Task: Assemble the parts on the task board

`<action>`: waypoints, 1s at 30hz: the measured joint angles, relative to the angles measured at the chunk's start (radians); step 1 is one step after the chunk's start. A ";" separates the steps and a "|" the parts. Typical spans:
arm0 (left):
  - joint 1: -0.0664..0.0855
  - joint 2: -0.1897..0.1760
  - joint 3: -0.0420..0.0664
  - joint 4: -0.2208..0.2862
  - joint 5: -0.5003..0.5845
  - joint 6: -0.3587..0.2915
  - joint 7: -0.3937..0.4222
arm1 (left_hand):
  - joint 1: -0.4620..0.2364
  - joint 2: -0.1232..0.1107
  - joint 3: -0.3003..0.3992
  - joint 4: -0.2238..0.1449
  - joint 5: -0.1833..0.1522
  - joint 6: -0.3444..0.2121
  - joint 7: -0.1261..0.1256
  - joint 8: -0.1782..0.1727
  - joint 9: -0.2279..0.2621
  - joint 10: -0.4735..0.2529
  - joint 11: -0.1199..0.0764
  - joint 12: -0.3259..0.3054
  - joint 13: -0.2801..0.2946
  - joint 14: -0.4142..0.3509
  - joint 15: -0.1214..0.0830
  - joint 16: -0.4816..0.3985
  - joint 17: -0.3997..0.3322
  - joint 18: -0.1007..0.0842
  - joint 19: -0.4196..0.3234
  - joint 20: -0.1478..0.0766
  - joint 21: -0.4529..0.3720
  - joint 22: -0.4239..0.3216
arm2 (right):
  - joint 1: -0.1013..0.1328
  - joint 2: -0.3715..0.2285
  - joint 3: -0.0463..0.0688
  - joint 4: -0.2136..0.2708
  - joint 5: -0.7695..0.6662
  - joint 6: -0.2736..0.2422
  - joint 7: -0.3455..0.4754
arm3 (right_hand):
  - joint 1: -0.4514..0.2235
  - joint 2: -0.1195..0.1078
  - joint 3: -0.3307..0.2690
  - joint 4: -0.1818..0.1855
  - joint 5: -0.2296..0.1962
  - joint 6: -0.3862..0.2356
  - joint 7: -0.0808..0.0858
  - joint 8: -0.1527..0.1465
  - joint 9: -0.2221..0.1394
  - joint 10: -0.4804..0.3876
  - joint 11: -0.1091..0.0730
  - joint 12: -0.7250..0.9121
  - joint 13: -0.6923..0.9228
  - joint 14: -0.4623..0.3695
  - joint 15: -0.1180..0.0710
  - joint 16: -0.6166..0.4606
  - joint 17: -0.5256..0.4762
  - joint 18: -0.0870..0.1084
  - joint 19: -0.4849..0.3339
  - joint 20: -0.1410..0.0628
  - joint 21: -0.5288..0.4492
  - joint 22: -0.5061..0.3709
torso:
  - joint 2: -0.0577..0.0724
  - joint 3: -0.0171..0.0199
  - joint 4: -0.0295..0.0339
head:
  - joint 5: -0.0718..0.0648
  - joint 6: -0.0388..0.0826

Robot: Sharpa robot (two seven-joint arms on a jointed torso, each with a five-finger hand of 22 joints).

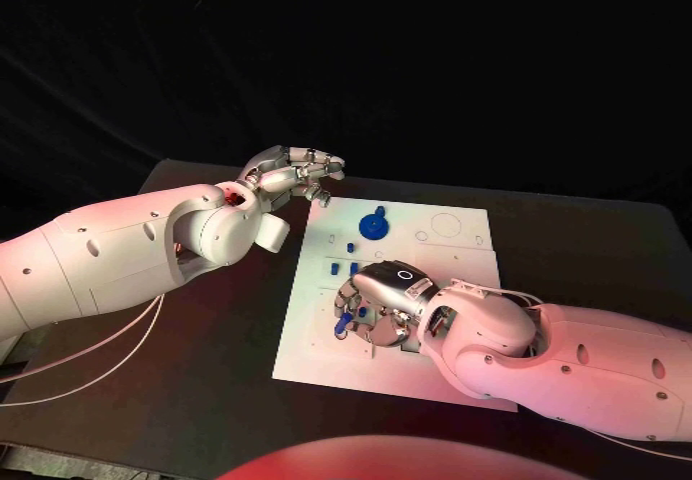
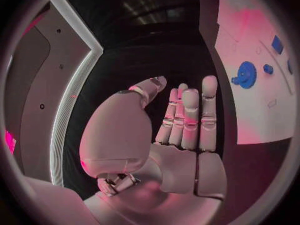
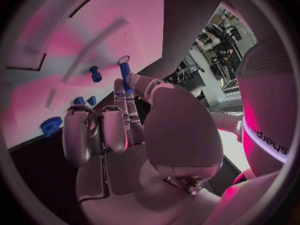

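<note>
The white task board (image 1: 459, 262) lies in the middle of the black table. A blue gear (image 1: 374, 225) (image 2: 245, 75) sits near its far edge, with small blue parts (image 1: 343, 268) just below it. My right hand (image 1: 381, 301) hovers low over the board's near middle and pinches a slim blue peg (image 3: 125, 77) between thumb and finger; the peg (image 1: 343, 322) pokes out at the hand's left side. My left hand (image 1: 296, 170) (image 2: 181, 120) hangs beyond the board's far left corner, fingers stretched out and holding nothing.
Another blue peg (image 3: 94, 74) and a blue part (image 3: 51, 126) lie on the board (image 3: 125, 15) beyond the right hand. Drawn outlines and circles mark the board's far right. Bare black table (image 1: 216, 330) surrounds it.
</note>
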 measured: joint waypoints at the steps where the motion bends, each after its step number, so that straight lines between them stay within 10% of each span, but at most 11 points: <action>1: 0.000 0.000 0.000 0.000 0.000 0.000 0.000 | 0.000 0.000 0.000 0.000 0.000 0.000 0.000 0.000 0.000 0.000 0.000 0.000 0.000 0.000 0.000 0.000 0.000 0.000 0.000 0.000 0.000 0.000 | 0.000 -0.001 0.000 0.000 -0.001 0.002 0.000 | 0.000 0.000 0.000 0.000 0.000 0.000 0.000 0.000 0.000 0.000 0.000 0.000 0.000 0.000 0.000 0.000 0.000 0.000 0.000 0.000 0.000 0.000 | 0.000 0.0000 0.0000 | 0.000 0.000; 30: 0.000 -0.003 -0.001 0.000 0.001 0.002 -0.002 | 0.000 0.000 0.000 0.000 0.000 0.000 0.000 0.006 0.001 -0.004 -0.004 0.000 0.000 0.000 0.000 0.000 -0.001 0.000 0.000 0.000 0.000 -0.001 | -0.002 0.006 -0.002 -0.004 -0.035 0.054 -0.007 | -0.007 -0.007 -0.001 -0.001 -0.001 0.002 -0.002 0.001 0.006 0.003 0.003 -0.004 0.003 0.000 0.000 0.000 -0.004 0.000 0.000 0.000 0.000 0.001 | 0.000 -0.0008 0.0009 | 0.000 -0.005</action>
